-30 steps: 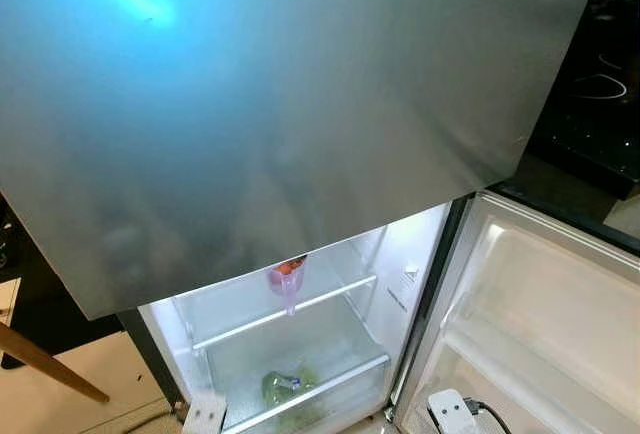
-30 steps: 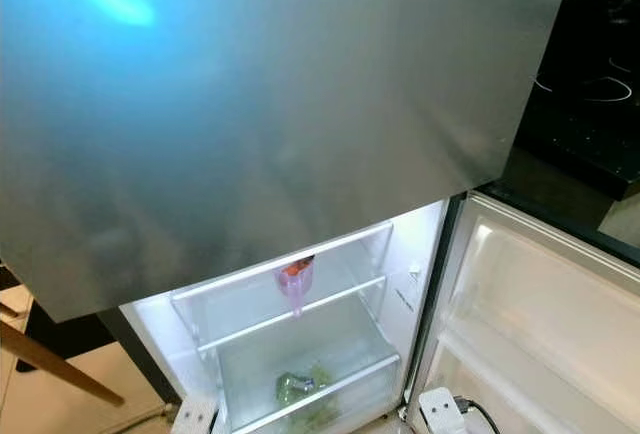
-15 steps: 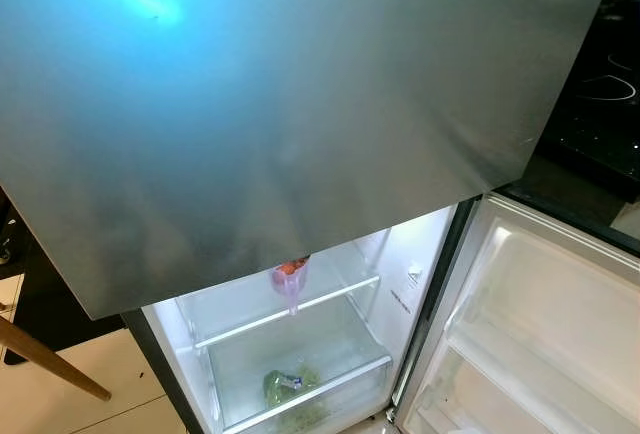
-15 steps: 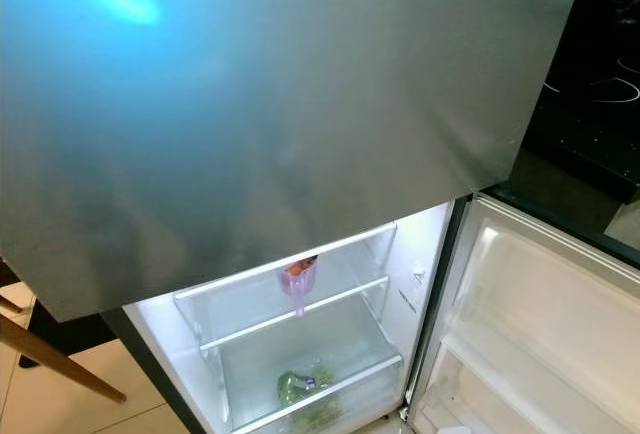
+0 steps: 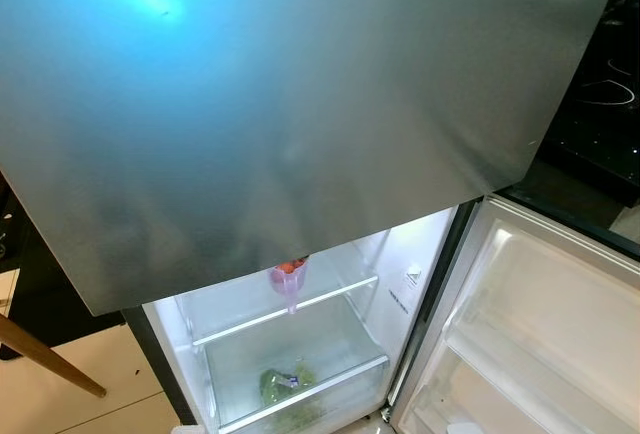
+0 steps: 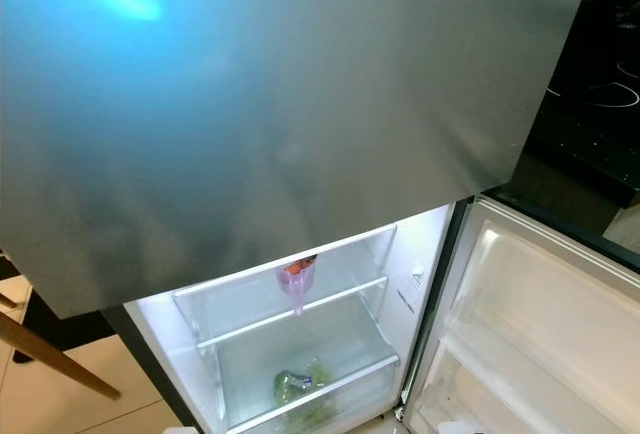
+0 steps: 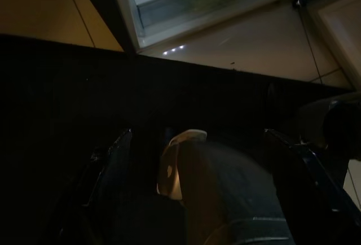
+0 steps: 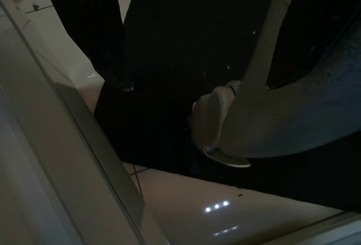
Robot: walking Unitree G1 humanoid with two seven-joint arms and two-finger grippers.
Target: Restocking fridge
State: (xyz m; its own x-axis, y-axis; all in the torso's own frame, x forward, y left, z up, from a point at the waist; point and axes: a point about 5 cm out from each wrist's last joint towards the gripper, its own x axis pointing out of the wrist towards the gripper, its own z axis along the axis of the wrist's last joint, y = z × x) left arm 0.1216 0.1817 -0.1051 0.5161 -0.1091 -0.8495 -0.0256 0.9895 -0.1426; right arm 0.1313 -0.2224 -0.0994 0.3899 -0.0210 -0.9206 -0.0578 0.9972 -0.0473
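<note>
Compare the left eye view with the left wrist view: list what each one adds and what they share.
Left eye view adds: the grey upper door, a purple cup at the glass shelf, the open lower door and a black hob. Left wrist view adds: the left pincer, fingers apart, in deep shade, above the tiled floor. Shared: the lit bottom drawer holding green produce.

The grey upper door (image 5: 300, 114) stood shut and blocked the way above. Below it the lit compartment (image 5: 280, 354) lay open — a purple cup (image 5: 288, 279) hung at the glass shelf (image 5: 290, 314), and a green bag (image 5: 285, 386) sat in the drawer beneath. The white door (image 5: 540, 334) was swung wide at the right — its racks were bare.
</note>
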